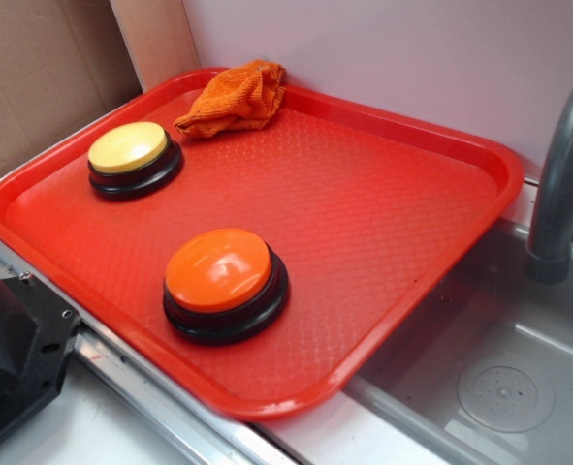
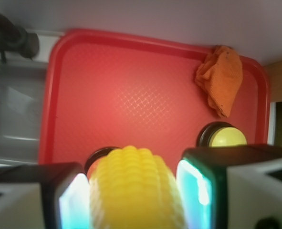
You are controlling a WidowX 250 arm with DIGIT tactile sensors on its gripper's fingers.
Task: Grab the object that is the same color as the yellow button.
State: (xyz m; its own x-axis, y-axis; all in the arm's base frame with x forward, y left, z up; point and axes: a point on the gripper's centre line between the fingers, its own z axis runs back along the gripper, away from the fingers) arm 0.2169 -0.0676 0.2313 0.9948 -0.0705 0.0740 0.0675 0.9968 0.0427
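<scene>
In the wrist view the yellow corn-cob toy (image 2: 133, 188), bumpy and cone-shaped, sits between my gripper's (image 2: 133, 193) two fingers and touches both glowing pads (image 2: 195, 191). The gripper is shut on it and holds it high above the red tray (image 2: 126, 95). The yellow button (image 1: 128, 147), with a pale yellow dome on a black base, stands at the tray's far left; it also shows in the wrist view (image 2: 227, 137). Neither the gripper nor the corn appears in the exterior view.
A larger orange-topped button (image 1: 218, 269) stands near the tray's (image 1: 383, 194) front edge. A crumpled orange cloth (image 1: 238, 97) lies in the back corner. A grey faucet (image 1: 562, 174) and a sink basin (image 1: 499, 368) are to the right. A black mount (image 1: 5, 358) sits at the front left.
</scene>
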